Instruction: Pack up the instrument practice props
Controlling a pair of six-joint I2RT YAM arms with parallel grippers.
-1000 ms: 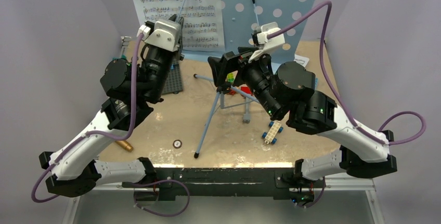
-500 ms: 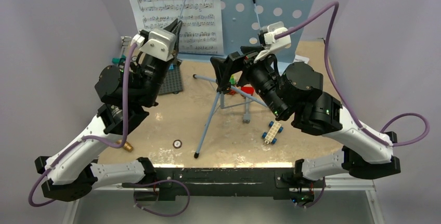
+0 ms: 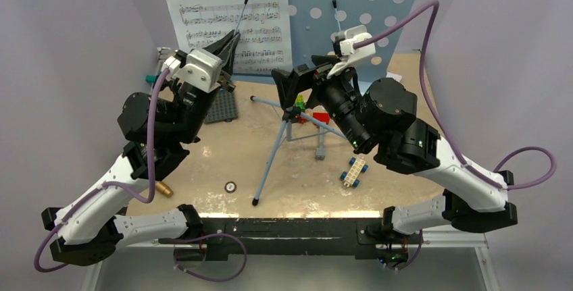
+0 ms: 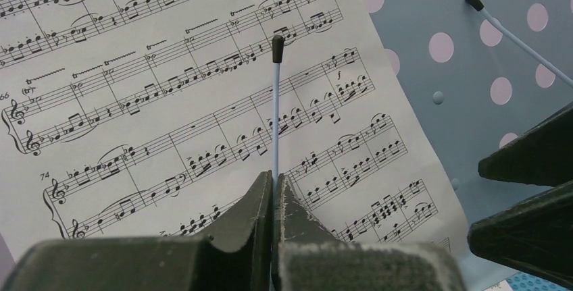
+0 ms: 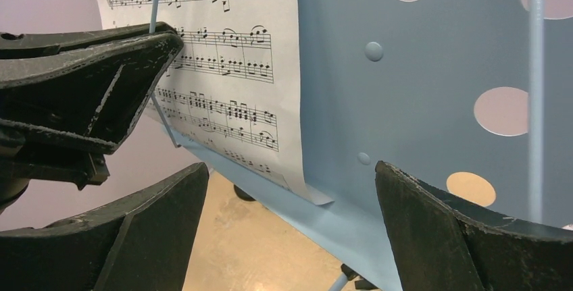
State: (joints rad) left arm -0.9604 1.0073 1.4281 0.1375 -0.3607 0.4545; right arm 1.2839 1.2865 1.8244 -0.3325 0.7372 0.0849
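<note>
Toy microphone (image 3: 162,189) lay loose at the bench's near-left edge. Left hand (image 4: 273,186) was clamped on the page-holder wire (image 4: 276,109) over the sheet music (image 4: 169,102). Music stand (image 3: 365,7) stood unfolded mid-bench. Right hand (image 5: 289,169) gaped wide, empty. Nothing looked packed yet.

Toward the upper middle of the top view, room around the light-blue perforated tripod music stand (image 3: 304,41) is tight. The left end effector (image 4: 273,179) is clamped on a thin light-blue wire arm (image 4: 275,109) in front of the white sheet-music page (image 4: 169,102). The right end effector (image 5: 290,166) is spread wide just beside it, before the stand's lower lip.

The centre of the sandy counter (image 3: 297,183) is barred by the splayed tripod legs, with small coloured toy bricks (image 3: 307,112) behind them. A grey studded baseplate (image 3: 223,107) lies at centre left and a white-and-blue brick (image 3: 353,171) at lower right. Bare counter is left between that brick and the tripod's front foot.
</note>
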